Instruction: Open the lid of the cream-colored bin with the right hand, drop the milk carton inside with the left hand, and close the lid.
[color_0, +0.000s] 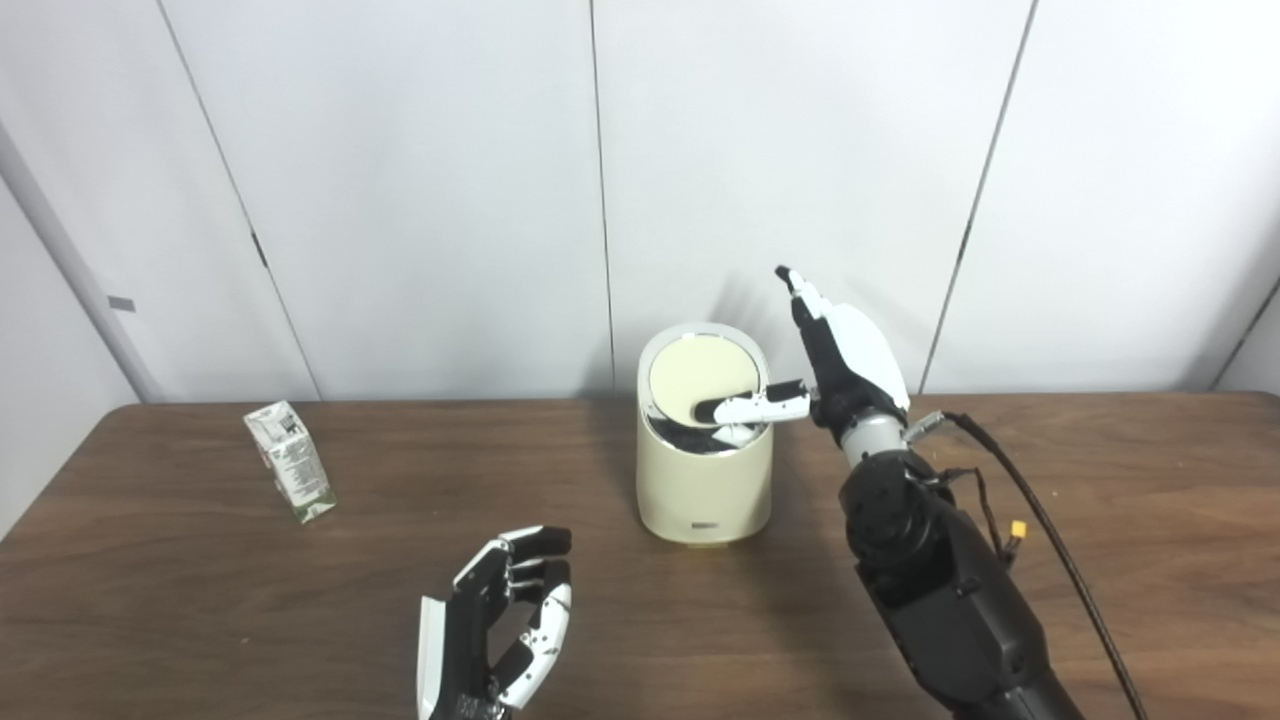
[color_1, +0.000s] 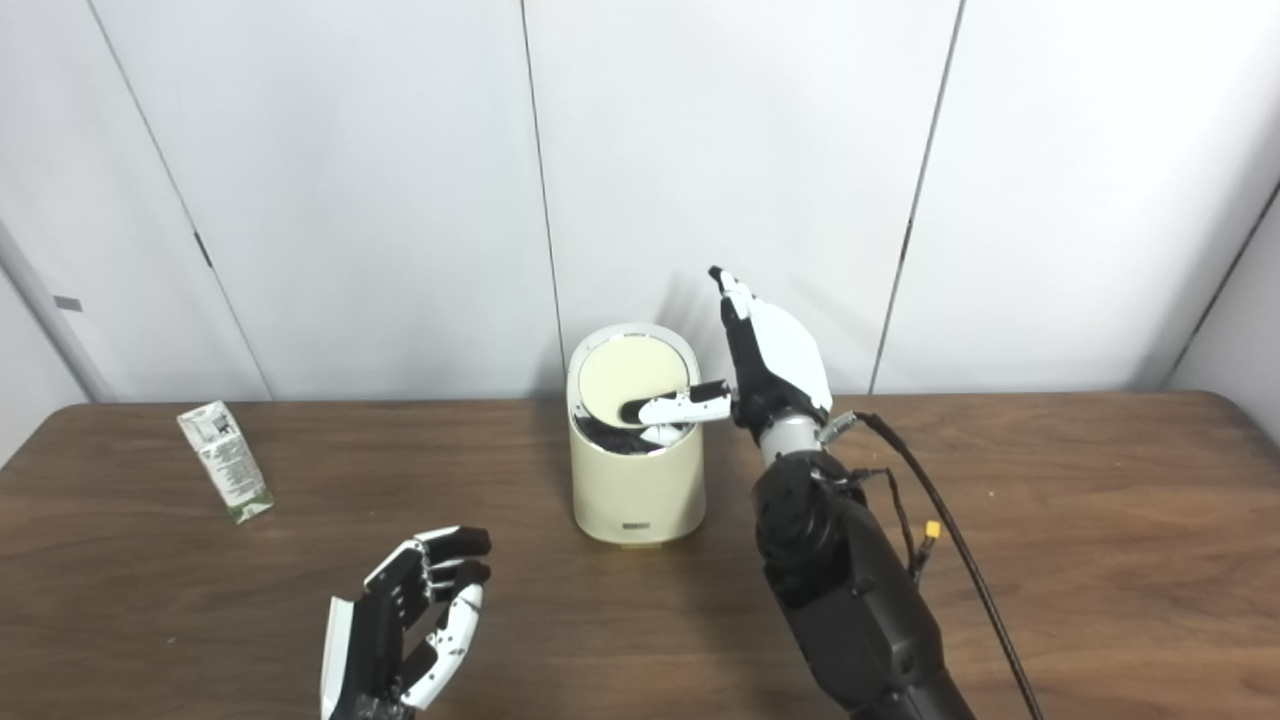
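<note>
Right robot hand (color_0: 835, 365) reached over the cream-coloured cylindrical bin (color_0: 703, 470), fingers spread, gripping nothing, one on its tilted round lid (color_0: 700, 380). Stood leaning far left on the brown wooden surface (color_0: 1100, 560): small green-and-white milk carton (color_0: 289, 461), nearer the open, empty left robot hand (color_0: 500, 625).

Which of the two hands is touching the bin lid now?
The right hand: it reaches over the lid of the cream-colored bin. The left hand is low over the table, open, holding nothing.
</note>
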